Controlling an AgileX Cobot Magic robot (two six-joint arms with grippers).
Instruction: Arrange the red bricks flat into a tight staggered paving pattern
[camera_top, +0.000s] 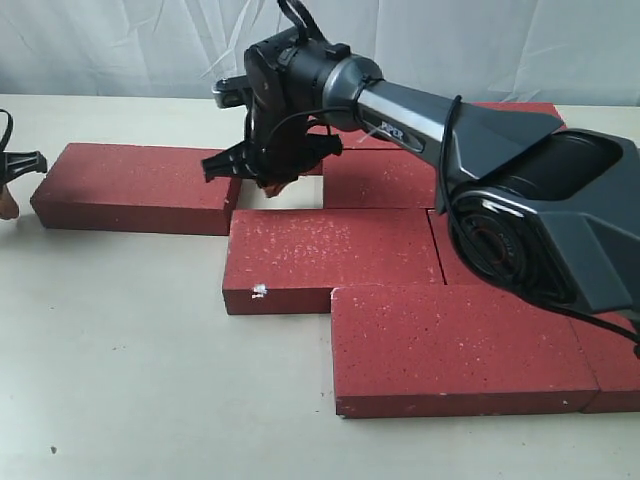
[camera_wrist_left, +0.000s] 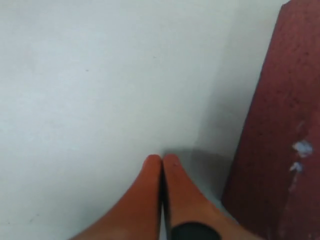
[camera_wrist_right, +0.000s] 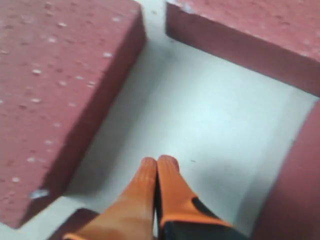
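Note:
Several dark-red bricks lie flat on the table. One brick (camera_top: 135, 185) sits apart at the left, one (camera_top: 330, 255) in the middle and one (camera_top: 460, 345) at the front; another (camera_top: 385, 180) lies behind them. My right gripper (camera_top: 275, 185) hangs shut and empty over the bare gap between the left brick and the back one. In the right wrist view its orange tips (camera_wrist_right: 159, 161) are pressed together above the table, with bricks (camera_wrist_right: 55, 90) (camera_wrist_right: 250, 35) around the gap. My left gripper (camera_wrist_left: 161, 159) is shut on nothing, just off the left brick's end (camera_wrist_left: 280, 140).
The right arm's black body (camera_top: 530, 210) covers the bricks at the right side. A white backdrop (camera_top: 120, 45) closes the rear. Bare table (camera_top: 130, 380) stretches across the front left.

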